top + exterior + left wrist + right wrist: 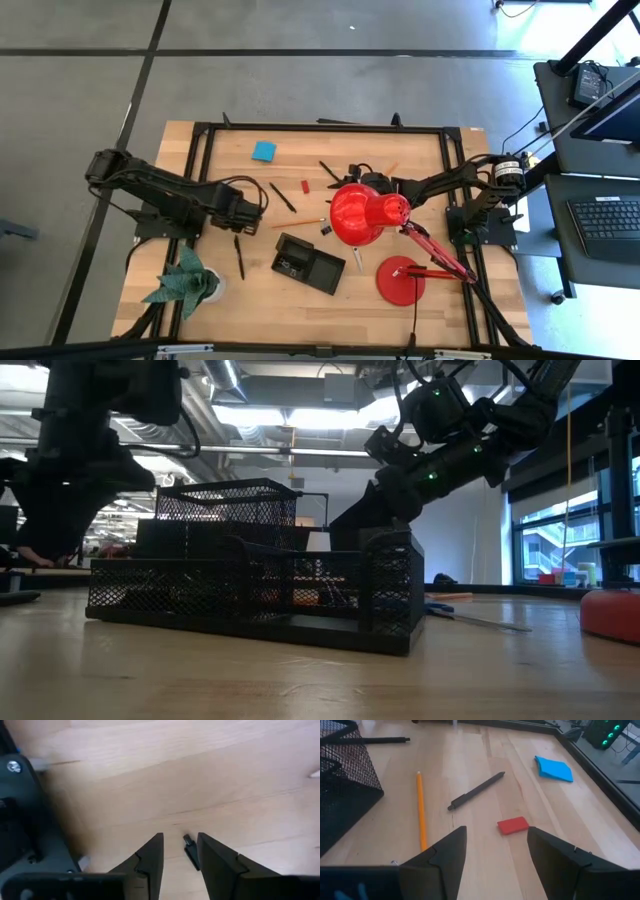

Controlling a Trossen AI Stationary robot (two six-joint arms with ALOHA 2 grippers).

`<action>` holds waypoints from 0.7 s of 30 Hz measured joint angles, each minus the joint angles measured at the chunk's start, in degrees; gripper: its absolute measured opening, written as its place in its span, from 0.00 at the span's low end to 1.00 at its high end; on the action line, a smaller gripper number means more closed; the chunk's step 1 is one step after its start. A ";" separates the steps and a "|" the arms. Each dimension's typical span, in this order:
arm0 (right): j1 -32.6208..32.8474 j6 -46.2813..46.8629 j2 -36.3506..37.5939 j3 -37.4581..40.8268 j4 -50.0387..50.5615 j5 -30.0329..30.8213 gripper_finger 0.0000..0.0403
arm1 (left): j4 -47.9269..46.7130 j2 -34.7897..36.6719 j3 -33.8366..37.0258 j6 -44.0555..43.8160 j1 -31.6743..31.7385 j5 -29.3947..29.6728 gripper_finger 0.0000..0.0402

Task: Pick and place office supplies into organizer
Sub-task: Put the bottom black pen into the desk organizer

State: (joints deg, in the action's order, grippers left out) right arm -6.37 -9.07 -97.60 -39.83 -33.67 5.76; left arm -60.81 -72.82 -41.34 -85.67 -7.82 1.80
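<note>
Left gripper (180, 865) low over a black pen (190, 854); right gripper (495, 852) open to the right of the red piece (513, 825).

Taking the black mesh organizer (308, 263) as landmark: the wooden table (300, 310) carries it near the front edge, with the red desk lamp (368, 214) just to its right and the green paper plant (183, 283) well to its left. The left arm reaches in from the left; its fingers stand partly apart astride the tip of a black pen lying on the wood, not touching it that I can tell. The right gripper hangs behind the lamp shade, fingers wide, holding nothing. Behind the organizer lie a yellow pencil (421, 810), another dark pen (476, 791), the small red piece, and farthest back the blue sticky-note pad (554, 768).
</note>
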 joint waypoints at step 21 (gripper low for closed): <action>-0.64 1.35 0.00 -0.01 0.87 0.00 0.53 | 7.86 -7.09 2.57 -3.84 -2.70 -8.19 0.36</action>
State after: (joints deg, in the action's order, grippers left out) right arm -7.01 -7.73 -97.60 -39.85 -32.80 5.76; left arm -52.95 -79.91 -38.78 -89.51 -10.52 -6.39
